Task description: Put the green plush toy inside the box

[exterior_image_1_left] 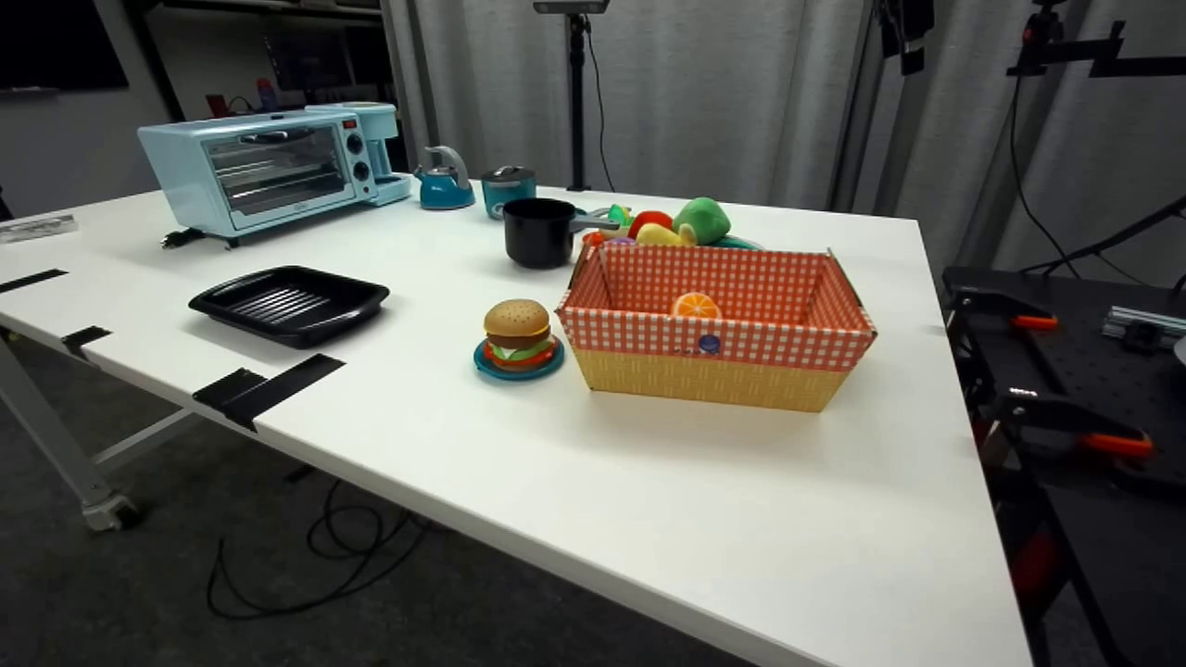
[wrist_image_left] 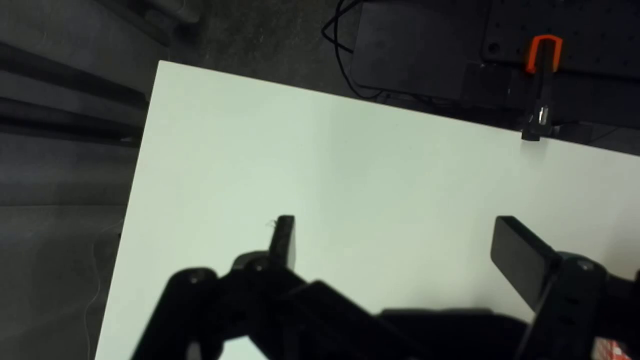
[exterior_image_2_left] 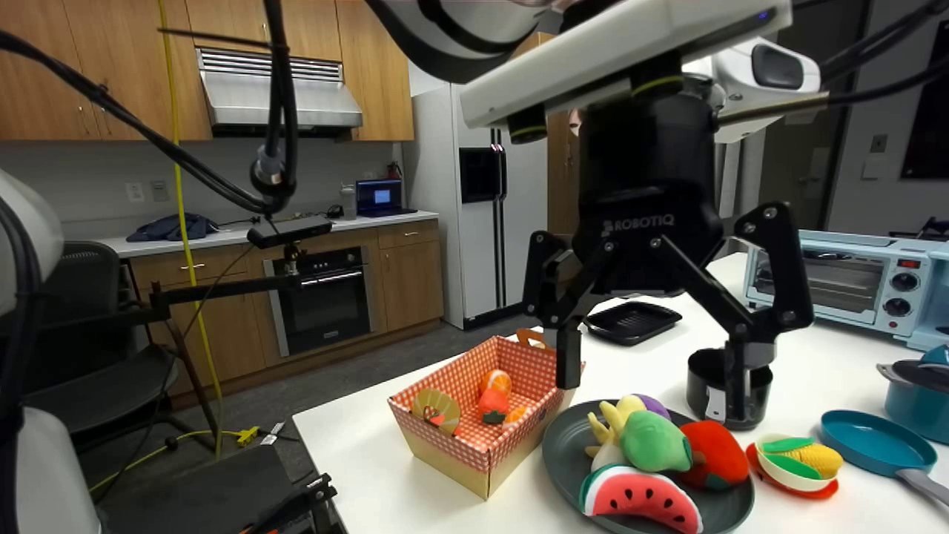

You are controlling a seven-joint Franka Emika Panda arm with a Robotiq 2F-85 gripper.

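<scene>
The green plush toy (exterior_image_2_left: pixel 654 441) lies on a dark grey plate among other soft toys. It also shows behind the box in an exterior view (exterior_image_1_left: pixel 704 220). The box (exterior_image_1_left: pixel 713 378) has red-and-white checked sides and a yellow lower band, and it stands upright beside the plate. It also shows in an exterior view (exterior_image_2_left: pixel 452 463), with orange and red toys inside. Only a checked bit of the box (wrist_image_left: pixel 611 350) shows at the wrist view's bottom right corner. My gripper (exterior_image_2_left: pixel 652 374) is open and empty, raised above the table. In the wrist view the gripper (wrist_image_left: pixel 395 222) has bare table between its fingers.
The plate (exterior_image_2_left: pixel 567 460) also holds a watermelon slice (exterior_image_2_left: pixel 641 498) and a red toy (exterior_image_2_left: pixel 713 454). A black pot (exterior_image_1_left: pixel 539 233), a toy burger (exterior_image_1_left: pixel 519 335), a black tray (exterior_image_1_left: pixel 289 306) and a blue toaster oven (exterior_image_1_left: pixel 269 167) stand on the table. A clamp (wrist_image_left: pixel 542 107) grips the table edge.
</scene>
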